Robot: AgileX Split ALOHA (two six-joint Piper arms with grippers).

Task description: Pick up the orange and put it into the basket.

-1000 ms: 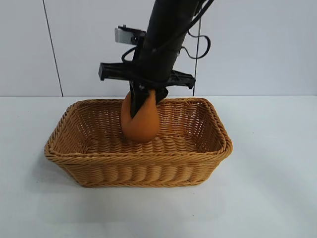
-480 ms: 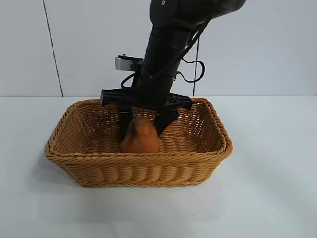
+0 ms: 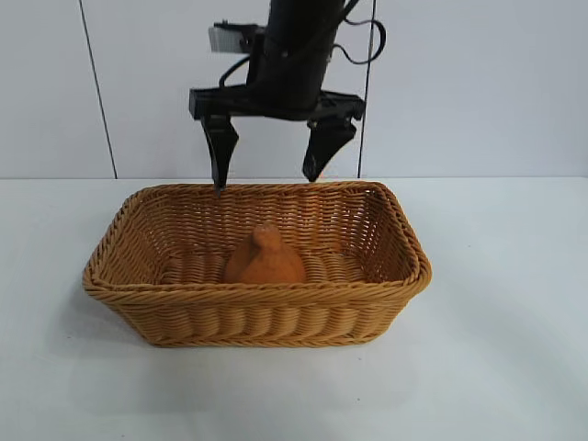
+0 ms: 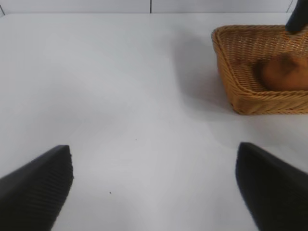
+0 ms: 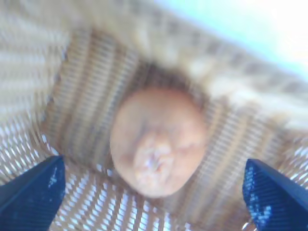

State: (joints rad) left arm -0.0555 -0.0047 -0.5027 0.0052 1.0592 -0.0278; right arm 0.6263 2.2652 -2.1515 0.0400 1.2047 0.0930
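Observation:
The orange (image 3: 265, 260) rests on the floor of the wicker basket (image 3: 257, 292), knob up, near the middle. My right gripper (image 3: 265, 179) hangs open and empty straight above it, fingertips at about the height of the basket's back rim, apart from the fruit. The right wrist view looks down on the orange (image 5: 159, 139) between the spread fingers of the right gripper (image 5: 154, 192), with the basket weave (image 5: 86, 82) around it. My left gripper (image 4: 154, 192) is open and empty over bare table, well away from the basket (image 4: 226, 62) and the orange (image 4: 284, 72).
The basket stands on a white table (image 3: 496, 349) with a pale wall behind. One dark finger of the right gripper (image 4: 296, 21) shows above the basket in the left wrist view. The left arm is outside the exterior view.
The right gripper lowered the orange into the basket, opened and let it go, then rose above the rim. The orange now sits on the basket floor.

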